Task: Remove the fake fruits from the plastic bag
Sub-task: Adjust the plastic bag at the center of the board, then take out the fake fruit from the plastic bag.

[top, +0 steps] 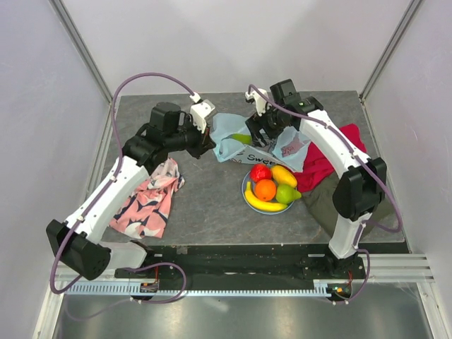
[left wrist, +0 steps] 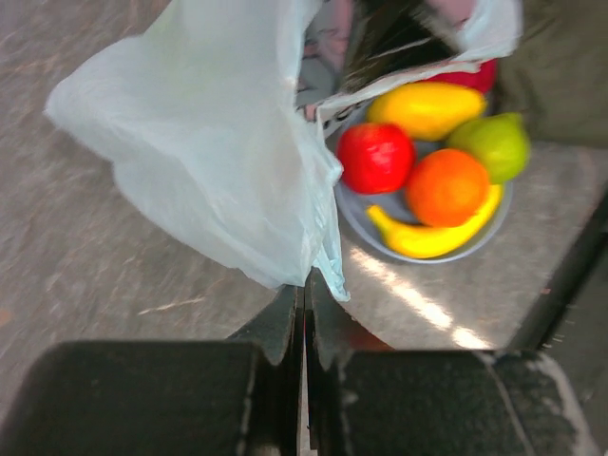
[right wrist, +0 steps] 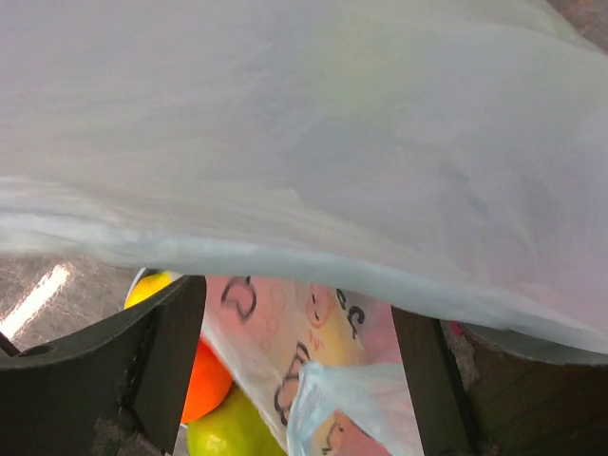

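The pale-blue plastic bag (top: 227, 133) lies at the back middle of the table, and a green fruit (top: 242, 138) shows in its mouth. My left gripper (top: 210, 145) is shut on the bag's edge (left wrist: 318, 271) and holds the film (left wrist: 199, 142) up. My right gripper (top: 262, 134) is at the bag's mouth, open, its fingertips (right wrist: 171, 347) under the film (right wrist: 304, 142). On the light-blue plate (top: 246, 194) lie a red apple (top: 260, 172), an orange (top: 265, 189), a banana (top: 263, 204), a green pear (top: 287, 193) and a yellow fruit (top: 284, 174).
A pink patterned cloth (top: 148, 198) lies at the left under my left arm. A red cloth (top: 328, 159) and a dark cloth (top: 318, 201) lie at the right beside the plate. Part of the bag with black print (right wrist: 304, 332) is just behind the plate.
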Controlling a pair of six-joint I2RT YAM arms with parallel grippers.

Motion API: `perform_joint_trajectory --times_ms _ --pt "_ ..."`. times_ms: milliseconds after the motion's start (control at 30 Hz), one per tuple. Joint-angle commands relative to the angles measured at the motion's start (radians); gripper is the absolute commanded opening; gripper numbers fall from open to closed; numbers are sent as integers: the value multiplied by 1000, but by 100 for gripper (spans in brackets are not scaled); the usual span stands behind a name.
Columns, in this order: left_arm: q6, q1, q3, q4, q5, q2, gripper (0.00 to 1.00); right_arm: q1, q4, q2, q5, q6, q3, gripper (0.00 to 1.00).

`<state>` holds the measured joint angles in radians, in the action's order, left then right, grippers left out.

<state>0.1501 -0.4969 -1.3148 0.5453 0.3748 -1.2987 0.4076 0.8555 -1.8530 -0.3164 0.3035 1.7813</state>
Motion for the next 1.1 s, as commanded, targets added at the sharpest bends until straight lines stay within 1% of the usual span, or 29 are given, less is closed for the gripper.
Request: perform_joint_trajectory --times_ms 0,67,200,233,333,500,567,633,833,1067 --pt "-66 0 -101 30 161 24 2 -4 1 -8 22 -41 -52 82" --pt "-41 0 -78 53 164 27 2 6 -48 -41 19 -69 -49 81" --pt "-30 0 14 64 125 50 2 51 -59 -210 69 -109 71 79" --pt "-15 1 55 61 118 58 2 60 -59 -228 79 -119 91 79" --pt "17 3 141 61 76 85 2 79 -53 -261 70 -136 135 82" --pt "35 15 227 61 42 119 2 92 -52 -247 57 -147 50 94" --pt "37 23 238 58 41 121 2 94 -68 -249 68 -173 43 98" --pt "37 26 244 58 39 119 2 97 -88 -255 85 -188 64 98" --pt "40 29 241 62 64 110 2 103 -102 -365 123 -211 237 98" --pt "17 29 238 65 81 101 2 115 -127 -472 166 -231 306 98"
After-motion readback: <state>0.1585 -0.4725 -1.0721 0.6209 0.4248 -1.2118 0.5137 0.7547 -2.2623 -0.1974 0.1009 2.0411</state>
